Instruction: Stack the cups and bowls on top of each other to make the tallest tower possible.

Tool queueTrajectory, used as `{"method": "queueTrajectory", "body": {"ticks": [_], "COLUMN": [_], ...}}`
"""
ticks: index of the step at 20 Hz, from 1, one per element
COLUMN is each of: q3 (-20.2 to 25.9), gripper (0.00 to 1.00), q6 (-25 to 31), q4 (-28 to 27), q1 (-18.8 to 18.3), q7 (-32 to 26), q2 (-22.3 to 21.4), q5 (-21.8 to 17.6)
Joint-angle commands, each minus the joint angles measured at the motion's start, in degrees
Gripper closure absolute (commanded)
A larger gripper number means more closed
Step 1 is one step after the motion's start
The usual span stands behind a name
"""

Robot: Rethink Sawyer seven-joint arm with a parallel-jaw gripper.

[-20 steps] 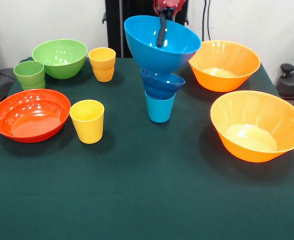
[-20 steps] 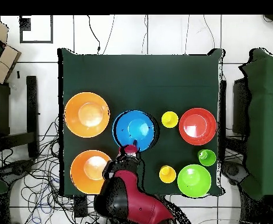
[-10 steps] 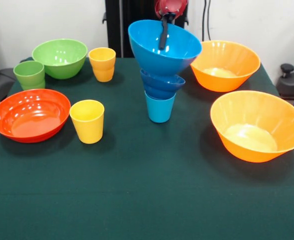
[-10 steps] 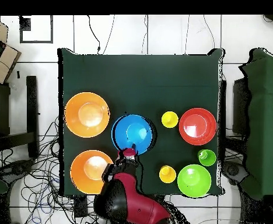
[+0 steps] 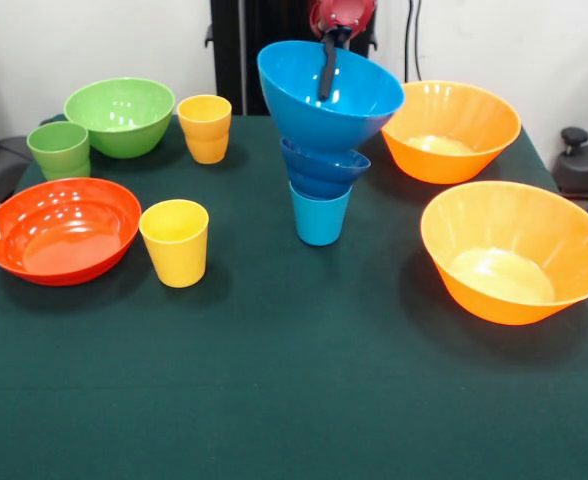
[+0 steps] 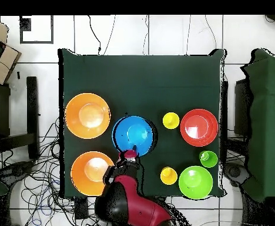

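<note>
A Sawyer arm's gripper (image 5: 326, 62) pinches the far rim of the medium light blue bowl (image 5: 324, 95) — one dark finger shows inside the bowl, the other is hidden behind its wall. The bowl sits tilted toward the camera atop the tower (image 5: 321, 170), resting in the small dark blue bowl (image 5: 324, 168), which is seated on the light blue cup (image 5: 319, 215); the grip appears to steady the widest piece on its narrow base. Left of the tower lie the red-orange bowl (image 5: 61, 228), two yellow cups (image 5: 175, 242), the green bowl (image 5: 120, 115) and green cup (image 5: 59, 148); right of it, two orange bowls (image 5: 514, 250). No brand, label or writing can be read.
</note>
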Motion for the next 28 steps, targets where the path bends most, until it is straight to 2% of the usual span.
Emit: {"method": "queueTrajectory", "body": {"ticks": [1, 8, 18, 28], "q3": [2.3, 2.4, 2.4, 2.7], "gripper": [1.0, 1.0, 1.0, 1.0], "q6": [-2.3, -2.5, -2.3, -1.8], "q4": [0.8, 0.5, 0.5, 0.0], "q1": [-1.7, -4.6, -3.0, -3.7], "q7": [12.4, 11.6, 11.8, 11.6], "q2": [1.3, 1.1, 0.7, 0.4], "q5": [-3.1, -5.7, -3.9, -4.2]}}
